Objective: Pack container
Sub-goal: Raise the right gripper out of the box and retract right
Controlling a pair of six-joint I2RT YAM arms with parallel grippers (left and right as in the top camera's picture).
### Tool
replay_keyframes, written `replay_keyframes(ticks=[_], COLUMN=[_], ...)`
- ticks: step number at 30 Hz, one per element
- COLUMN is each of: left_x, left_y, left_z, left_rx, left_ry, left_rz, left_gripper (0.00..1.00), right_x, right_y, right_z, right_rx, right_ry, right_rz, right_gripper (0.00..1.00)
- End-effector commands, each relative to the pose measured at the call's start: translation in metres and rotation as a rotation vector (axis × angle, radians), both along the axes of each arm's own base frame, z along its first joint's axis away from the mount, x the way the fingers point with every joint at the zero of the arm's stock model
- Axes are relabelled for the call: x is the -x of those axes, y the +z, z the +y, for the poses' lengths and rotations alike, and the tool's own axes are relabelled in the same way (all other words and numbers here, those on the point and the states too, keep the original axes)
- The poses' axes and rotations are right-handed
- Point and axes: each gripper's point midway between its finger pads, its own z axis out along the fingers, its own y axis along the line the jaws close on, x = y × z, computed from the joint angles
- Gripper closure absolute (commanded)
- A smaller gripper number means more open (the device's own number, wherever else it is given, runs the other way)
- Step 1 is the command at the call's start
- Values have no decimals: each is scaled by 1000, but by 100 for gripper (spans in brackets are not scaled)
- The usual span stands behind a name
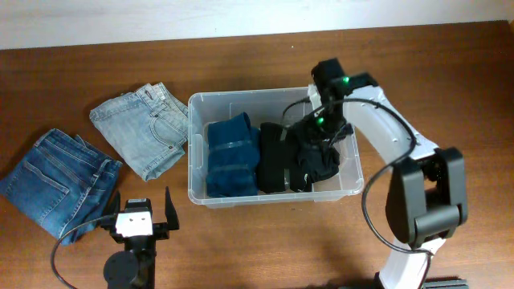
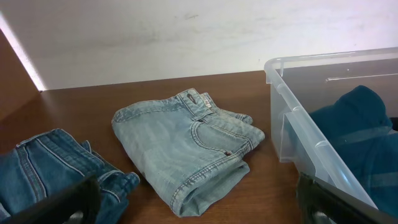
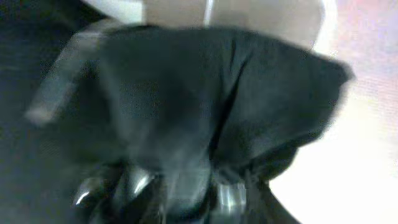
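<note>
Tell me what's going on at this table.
The right end effector is down in the right end of the clear container, at a bunched black garment; its grip is unclear. A blue bundle and black bundle lie beside it. The left end effector hangs open near light jeans and dark jeans, not yet packed.

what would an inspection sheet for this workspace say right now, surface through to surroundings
surface: brown wooden table
job's things: clear container holding a folded blue garment and black clothing
clutter: light jeans and darker jeans folded on the table, left of the container
grippers: left claw open, empty, outside the container; right claw inside the container at the black clothing, grip unclear in the blur
cables: black cable looping along the right arm, another beside the left arm
surroundings: pale wall behind the table
</note>
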Motion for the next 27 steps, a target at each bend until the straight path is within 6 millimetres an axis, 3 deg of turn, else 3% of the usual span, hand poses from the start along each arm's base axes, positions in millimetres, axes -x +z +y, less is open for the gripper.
replay_keyframes(ticks=[1, 3, 5, 8, 10, 11, 12, 18, 22, 27], left_x=[0, 0, 0, 0, 0, 0, 0, 0, 0, 0], left_y=[-3, -3, -3, -3, -3, -3, -3, -3, -3, -3], left_z=[0, 0, 0, 0, 0, 0, 0, 0, 0, 0], left_rx=[-8, -8, -8, -8, -8, -8, -8, -8, -8, -8], left_ry=[-5, -6, -6, -6, -6, -6, -6, -6, -6, -6], left_rz=[1, 1, 1, 1, 1, 2, 1, 1, 1, 1], left_gripper=[1, 1, 0, 1, 0, 1, 0, 0, 1, 1], right_x=[-18, -18, -16, -9, 0, 5, 14, 25, 31, 35], right_y=[92, 119, 143, 163, 170, 171, 170, 167, 167, 167], right_z=[7, -2, -27, -73, -103, -115, -140, -189, -212, -226], right_rx=[-64, -57, -5, 81, 124, 136, 156, 175, 183, 187], right_ry=[4, -22, -109, -249, -322, -352, -414, -551, -615, -655], right_rz=[-196, -234, -269, -295, -291, -282, -250, -222, -217, -213], right_gripper=[61, 57, 52, 31, 22, 3, 1, 1, 2, 1])
